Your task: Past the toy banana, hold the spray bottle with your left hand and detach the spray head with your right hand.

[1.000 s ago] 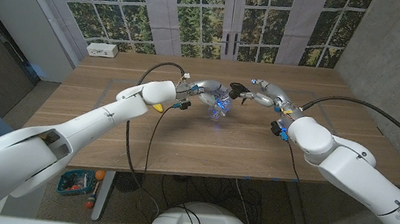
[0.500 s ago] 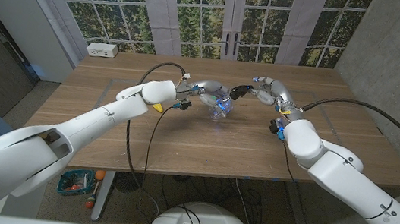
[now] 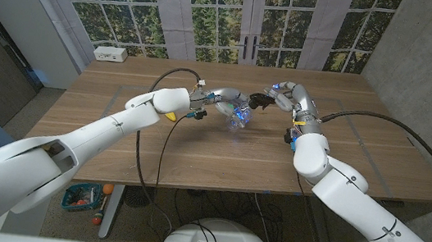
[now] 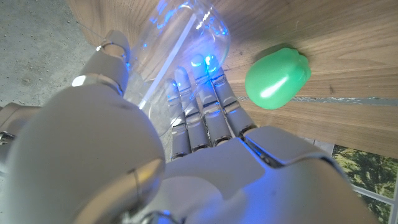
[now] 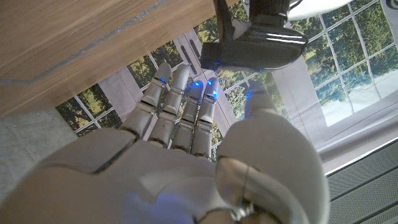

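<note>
Your left hand (image 3: 217, 98) gripped the clear spray bottle (image 3: 237, 116) above mid-table, beyond the toy banana (image 3: 169, 116). Your right hand (image 3: 283, 97) was closing on the black spray head (image 3: 258, 101). Risk: the smooth bottle could have twisted in the grip, or the head dropped.

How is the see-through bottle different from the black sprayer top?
The spray bottle is clear, and you can see the wood through it; the spray head is solid black. The left hand holds the bottle, while the right hand is at the spray head. The bottle is wide and rounded; the spray head is narrower with a flat nose. Both are off the table.
</note>
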You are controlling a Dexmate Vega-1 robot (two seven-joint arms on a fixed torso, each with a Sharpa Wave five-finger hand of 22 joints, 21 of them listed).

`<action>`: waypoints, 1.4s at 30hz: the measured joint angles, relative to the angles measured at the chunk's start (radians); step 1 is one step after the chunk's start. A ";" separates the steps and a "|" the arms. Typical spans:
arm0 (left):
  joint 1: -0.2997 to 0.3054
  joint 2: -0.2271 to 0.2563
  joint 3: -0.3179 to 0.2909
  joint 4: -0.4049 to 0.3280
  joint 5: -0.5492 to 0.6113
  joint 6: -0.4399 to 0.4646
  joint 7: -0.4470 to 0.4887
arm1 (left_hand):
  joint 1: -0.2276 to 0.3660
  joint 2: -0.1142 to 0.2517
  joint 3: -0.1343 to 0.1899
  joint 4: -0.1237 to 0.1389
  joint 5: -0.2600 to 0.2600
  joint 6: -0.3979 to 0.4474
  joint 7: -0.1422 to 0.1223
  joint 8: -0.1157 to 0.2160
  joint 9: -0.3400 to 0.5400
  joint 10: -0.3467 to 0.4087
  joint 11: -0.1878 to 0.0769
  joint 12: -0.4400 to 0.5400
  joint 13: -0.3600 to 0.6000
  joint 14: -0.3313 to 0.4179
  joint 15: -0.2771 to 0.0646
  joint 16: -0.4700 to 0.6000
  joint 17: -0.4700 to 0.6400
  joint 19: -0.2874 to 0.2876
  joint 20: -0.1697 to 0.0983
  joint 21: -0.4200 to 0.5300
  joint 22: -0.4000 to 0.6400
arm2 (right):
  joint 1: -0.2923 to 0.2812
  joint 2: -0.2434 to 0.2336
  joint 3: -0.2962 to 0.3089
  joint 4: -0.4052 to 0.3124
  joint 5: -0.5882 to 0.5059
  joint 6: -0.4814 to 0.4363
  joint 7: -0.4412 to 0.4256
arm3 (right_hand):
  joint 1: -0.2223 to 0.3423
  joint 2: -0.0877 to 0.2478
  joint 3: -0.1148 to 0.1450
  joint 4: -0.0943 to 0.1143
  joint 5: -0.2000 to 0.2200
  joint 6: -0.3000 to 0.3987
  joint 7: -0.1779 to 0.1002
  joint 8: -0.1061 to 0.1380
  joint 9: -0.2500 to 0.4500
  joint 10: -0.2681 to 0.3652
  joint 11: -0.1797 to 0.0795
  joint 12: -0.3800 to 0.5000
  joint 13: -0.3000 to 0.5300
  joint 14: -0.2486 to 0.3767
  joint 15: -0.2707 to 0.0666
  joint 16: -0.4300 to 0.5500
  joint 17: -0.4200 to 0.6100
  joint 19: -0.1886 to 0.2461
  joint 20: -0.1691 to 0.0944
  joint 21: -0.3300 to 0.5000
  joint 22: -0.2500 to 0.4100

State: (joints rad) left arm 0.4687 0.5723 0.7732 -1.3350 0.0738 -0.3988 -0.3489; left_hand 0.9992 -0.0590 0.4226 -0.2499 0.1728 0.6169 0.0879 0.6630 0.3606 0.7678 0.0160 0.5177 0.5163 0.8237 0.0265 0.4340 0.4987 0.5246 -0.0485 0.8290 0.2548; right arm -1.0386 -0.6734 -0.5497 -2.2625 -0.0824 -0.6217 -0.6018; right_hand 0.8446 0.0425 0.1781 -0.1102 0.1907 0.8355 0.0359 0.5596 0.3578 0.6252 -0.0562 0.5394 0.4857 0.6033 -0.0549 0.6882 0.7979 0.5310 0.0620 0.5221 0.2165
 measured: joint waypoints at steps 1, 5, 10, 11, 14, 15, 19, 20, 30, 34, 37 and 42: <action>0.000 0.000 0.000 0.000 0.000 0.000 0.000 | 0.000 0.000 0.000 0.000 0.000 0.000 0.000 0.001 0.000 0.000 0.000 0.000 0.000 0.000 0.000 0.000 0.000 -0.001 -0.001 0.000 0.000 | 0.000 0.000 0.000 0.000 0.000 0.000 0.000 | 0.000 0.000 0.000 0.000 0.002 0.061 0.003 0.034 0.010 0.020 -0.002 0.023 0.021 0.010 0.000 0.000 0.009 0.001 -0.001 0.005 0.000; 0.005 0.003 -0.002 -0.005 0.000 -0.001 0.005 | 0.000 0.000 0.000 0.000 0.000 0.000 0.000 0.002 0.000 0.000 0.000 -0.007 0.027 0.000 0.000 -0.001 0.004 -0.008 0.002 0.008 0.000 | -0.001 0.025 -0.001 -0.002 -0.010 -0.011 -0.001 | -0.007 0.016 0.016 -0.016 0.002 0.038 -0.006 0.032 0.002 -0.035 -0.002 0.040 0.073 -0.012 -0.002 -0.035 0.028 -0.003 -0.008 0.015 0.004; 0.012 0.008 -0.007 -0.017 0.009 0.009 0.019 | 0.000 0.000 0.000 0.000 0.000 0.000 0.000 0.003 0.000 0.000 0.000 -0.008 0.028 0.000 0.000 -0.004 0.005 -0.008 0.002 0.010 -0.005 | -0.025 0.050 0.015 0.009 -0.013 0.002 -0.015 | 0.026 0.091 0.074 -0.032 0.011 -0.129 -0.035 -0.049 -0.036 -0.142 -0.005 -0.017 0.075 -0.075 0.005 -0.102 0.020 -0.057 -0.019 0.023 0.005; 0.012 0.008 -0.007 -0.017 0.010 0.012 0.020 | 0.000 0.000 0.000 0.000 0.000 0.000 0.000 0.003 0.000 0.000 0.000 -0.008 0.028 0.000 0.000 -0.004 0.006 -0.008 0.002 0.014 -0.006 | -0.028 0.052 0.017 0.012 -0.013 0.002 -0.015 | 0.028 0.094 0.082 -0.035 0.014 -0.131 -0.036 -0.051 -0.039 -0.142 -0.005 -0.017 0.076 -0.075 0.005 -0.105 0.018 -0.060 -0.023 0.025 0.005; 0.023 0.013 -0.012 -0.035 0.019 0.031 0.035 | 0.000 0.000 0.000 0.000 0.000 0.000 0.000 0.003 -0.002 0.000 0.000 -0.009 0.028 0.000 0.000 -0.004 0.006 -0.008 0.002 0.015 -0.006 | -0.056 0.066 0.040 0.033 0.000 0.069 -0.044 | 0.049 0.114 0.099 -0.052 0.024 -0.132 -0.038 -0.053 -0.046 -0.102 -0.014 -0.004 0.081 -0.049 0.005 -0.091 0.029 -0.060 -0.023 0.037 0.005; 0.030 0.015 -0.015 -0.046 0.023 0.042 0.043 | 0.000 0.000 0.000 0.000 0.000 0.000 0.000 0.003 -0.002 0.000 0.000 -0.009 0.028 0.000 0.000 -0.004 0.006 -0.008 0.002 0.015 -0.006 | -0.066 0.071 0.049 0.043 0.000 0.069 -0.044 | 0.053 0.118 0.104 -0.057 0.025 -0.132 -0.038 -0.053 -0.047 -0.092 -0.016 0.002 0.084 -0.035 0.003 -0.084 0.035 -0.059 -0.023 0.040 0.005; 0.046 0.020 -0.023 -0.073 0.040 0.084 0.077 | 0.000 0.000 0.000 0.000 0.000 0.000 0.000 0.003 -0.001 0.004 0.004 -0.012 0.029 0.000 0.000 -0.005 0.007 -0.008 0.002 0.023 -0.008 | -0.096 0.075 0.074 0.065 0.026 0.211 -0.056 | 0.072 0.113 0.116 -0.060 0.031 -0.113 -0.034 -0.053 -0.052 -0.060 -0.013 0.014 0.091 -0.012 0.001 -0.073 0.047 -0.049 -0.034 0.051 0.005; 0.053 0.021 -0.027 -0.084 0.044 0.095 0.086 | 0.000 0.000 0.000 0.000 0.000 0.000 0.000 0.003 -0.001 0.006 0.006 -0.012 0.029 0.004 0.000 -0.006 0.008 -0.008 0.002 0.024 -0.009 | -0.102 0.075 0.080 0.069 0.030 0.247 -0.055 | 0.078 0.107 0.121 -0.063 0.035 -0.104 -0.032 -0.050 -0.052 -0.056 -0.011 0.017 0.092 -0.010 -0.002 -0.073 0.048 -0.046 -0.035 0.055 0.005; 0.100 0.023 -0.046 -0.150 0.081 0.208 0.198 | 0.000 0.000 0.000 0.000 0.000 0.000 0.000 0.006 0.000 0.008 0.007 -0.016 0.042 0.010 0.003 -0.009 0.010 -0.008 0.002 0.040 -0.014 | -0.159 0.051 0.131 0.083 0.054 0.435 -0.011 | 0.114 0.113 0.161 -0.063 0.054 -0.020 -0.027 -0.009 -0.054 0.037 -0.012 0.056 0.111 0.045 -0.006 -0.063 0.056 -0.043 -0.031 0.079 0.009; 0.117 0.020 -0.053 -0.171 0.086 0.236 0.235 | 0.000 0.000 0.000 0.000 0.000 0.002 0.002 0.006 0.004 0.011 0.011 -0.019 0.042 0.011 0.004 -0.012 0.014 -0.008 0.002 0.041 -0.014 | -0.176 0.028 0.155 0.065 0.073 0.464 0.037 | 0.114 0.113 0.169 -0.058 0.065 0.013 -0.018 0.004 -0.053 0.078 -0.006 0.071 0.123 0.071 -0.008 -0.054 0.067 -0.015 -0.039 0.104 0.013; 0.119 0.019 -0.054 -0.175 0.087 0.245 0.252 | 0.000 0.000 -0.001 0.000 0.000 0.002 0.002 0.006 0.005 0.011 0.011 -0.020 0.043 0.011 0.003 -0.011 0.014 -0.008 0.002 0.042 -0.015 | -0.181 0.012 0.166 0.055 0.079 0.464 0.050 | 0.114 0.113 0.177 -0.054 0.070 0.013 -0.018 0.004 -0.056 0.079 -0.006 0.071 0.127 0.070 -0.008 -0.068 0.064 -0.008 -0.046 0.113 0.014; 0.127 0.017 -0.057 -0.186 0.086 0.248 0.272 | 0.000 0.000 -0.001 0.001 0.000 0.002 0.002 0.006 0.005 0.011 0.011 -0.020 0.043 0.011 0.003 -0.008 0.014 -0.008 0.002 0.050 -0.018 | -0.179 -0.020 0.180 0.032 0.119 0.442 0.134 | 0.114 0.113 0.209 -0.057 0.085 -0.006 -0.036 -0.007 -0.069 0.061 -0.008 0.044 0.105 0.037 -0.008 -0.119 0.034 -0.019 -0.065 0.133 0.014</action>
State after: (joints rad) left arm 0.5955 0.5889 0.7165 -1.5211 0.1602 -0.1511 -0.0773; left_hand 0.9992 -0.0591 0.4212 -0.2484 0.1728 0.6190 0.0899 0.6688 0.3652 0.7790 0.0267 0.4980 0.5594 0.8351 0.0298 0.4261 0.5126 0.5163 -0.0461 0.8786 0.2364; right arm -1.2178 -0.6931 -0.3693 -2.2303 0.0371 -0.1796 -0.4682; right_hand 0.9584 0.1554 0.3871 -0.1669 0.2758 0.8297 0.0003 0.5526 0.2891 0.6864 -0.0642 0.5833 0.5911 0.6402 -0.0627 0.5689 0.8321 0.5116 -0.0028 0.6549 0.2305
